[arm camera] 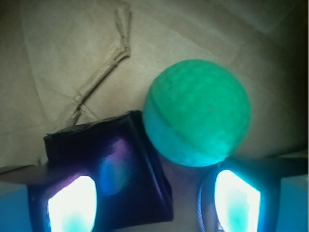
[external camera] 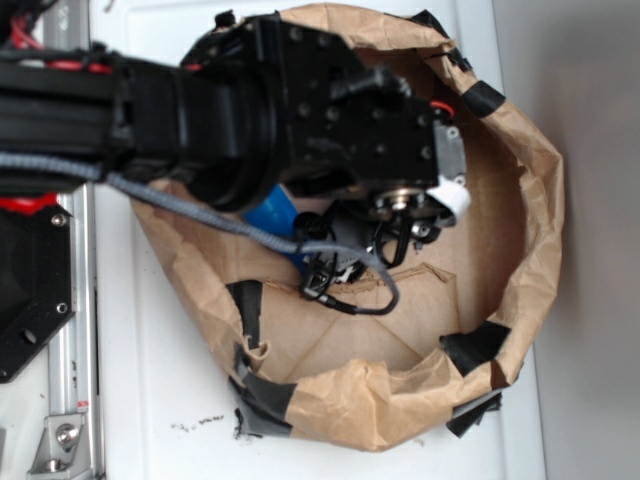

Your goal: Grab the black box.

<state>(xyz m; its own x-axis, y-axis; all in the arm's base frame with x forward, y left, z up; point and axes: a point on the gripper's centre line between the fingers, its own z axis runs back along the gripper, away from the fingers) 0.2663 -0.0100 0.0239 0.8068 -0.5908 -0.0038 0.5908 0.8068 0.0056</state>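
Black box [arm camera: 104, 164] touching green ball [arm camera: 197, 112], tool [arm camera: 154, 203] open.

the small glossy black square box [arm camera: 104, 164] lies flat on brown paper, turned cornerwise, its right edge touching a green ball [arm camera: 198, 111].

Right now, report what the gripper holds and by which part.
Nothing is held. The gripper stands open, with the black box by one finger and the green ball beside it, neither clamped.

A green ball [arm camera: 198, 112] rests inside a taped brown paper bag [external camera: 520, 190].
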